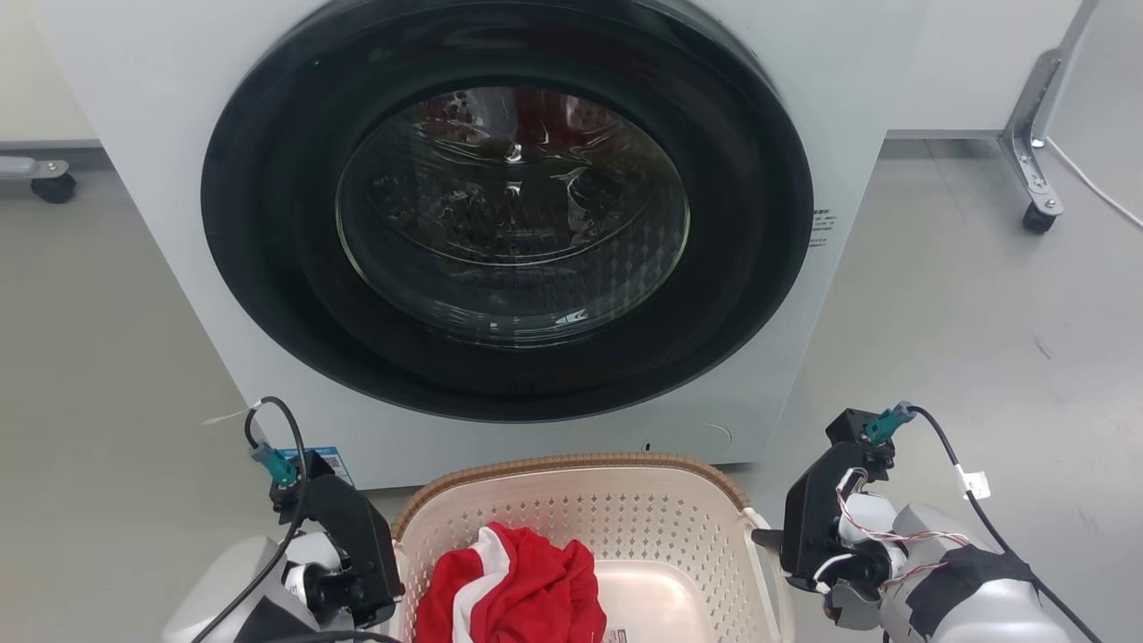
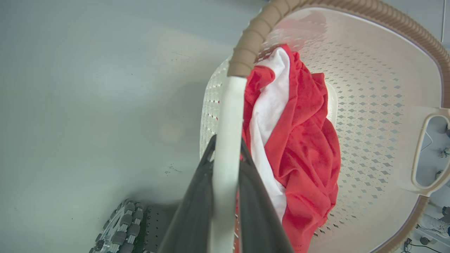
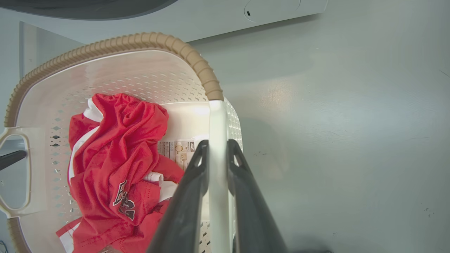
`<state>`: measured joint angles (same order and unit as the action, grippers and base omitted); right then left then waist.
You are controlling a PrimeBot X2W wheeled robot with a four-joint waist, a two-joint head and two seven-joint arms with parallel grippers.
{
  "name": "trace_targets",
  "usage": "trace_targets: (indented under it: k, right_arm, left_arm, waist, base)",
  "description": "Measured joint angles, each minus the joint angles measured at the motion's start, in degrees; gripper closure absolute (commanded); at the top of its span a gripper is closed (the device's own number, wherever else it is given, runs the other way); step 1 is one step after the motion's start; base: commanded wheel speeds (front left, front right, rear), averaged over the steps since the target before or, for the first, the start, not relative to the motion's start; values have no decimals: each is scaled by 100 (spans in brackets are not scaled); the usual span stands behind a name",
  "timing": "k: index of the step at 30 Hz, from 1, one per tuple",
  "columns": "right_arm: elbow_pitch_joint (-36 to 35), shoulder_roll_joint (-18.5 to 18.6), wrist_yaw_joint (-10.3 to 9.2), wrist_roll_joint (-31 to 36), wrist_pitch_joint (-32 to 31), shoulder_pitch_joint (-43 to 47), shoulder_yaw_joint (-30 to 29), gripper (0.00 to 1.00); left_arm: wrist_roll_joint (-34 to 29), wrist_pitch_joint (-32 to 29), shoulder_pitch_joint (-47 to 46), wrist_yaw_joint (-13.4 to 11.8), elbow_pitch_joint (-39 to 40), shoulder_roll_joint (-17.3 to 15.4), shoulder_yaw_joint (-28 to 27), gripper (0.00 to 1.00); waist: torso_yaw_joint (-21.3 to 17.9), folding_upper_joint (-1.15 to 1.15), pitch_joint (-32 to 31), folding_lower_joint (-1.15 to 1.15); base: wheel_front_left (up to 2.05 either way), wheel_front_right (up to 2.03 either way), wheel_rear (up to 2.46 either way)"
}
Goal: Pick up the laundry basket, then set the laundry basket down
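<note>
Basket, head view: laundry basket lies between the two grippers and just in front of the washer, with its brown rim toward the dark round door.
Left gripper, head view: left gripper is up against the basket's side, but its finger ends are hidden there.
Right gripper, head view: right gripper is at the opposite side, with a dark fingertip at the white handle.
Garment, head view: red-and-white garment is heaped inside, nearer the left gripper than the right.
Left gripper, left wrist view: left gripper is narrow, clamped on the left-side handle with one finger on each face.
Garment, left wrist view: garment lies just beyond the inner finger, against the perforated wall.
Floor, left wrist view: grey floor is on the outer finger's side.
Right gripper, right wrist view: right gripper is narrow, pinching the right-side handle just below the rim's end.
Basket interior, right wrist view: garment and a printed label lie inward of the fingers.
Basket height: I cannot tell whether it is touching the floor.
</note>
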<state>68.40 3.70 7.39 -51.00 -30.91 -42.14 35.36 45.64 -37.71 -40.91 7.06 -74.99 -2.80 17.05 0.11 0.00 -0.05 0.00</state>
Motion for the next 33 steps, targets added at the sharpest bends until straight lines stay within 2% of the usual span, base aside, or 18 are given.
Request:
trace_targets:
  k: [15,33]
  right_arm:
    - [-67,4,0,-27,227,-4,89,100]
    - [-136,1,1,5,933,45,193,100]
  left_arm:
    - [-37,283,0,0,-1,0,76,100]
    - [-307,1201,18,-2,108,16,276,100]
  waist:
    - [-17,0,6,0]
    - [-48,0,449,0]
  base:
    - [0,0,0]
    - [0,0,0]
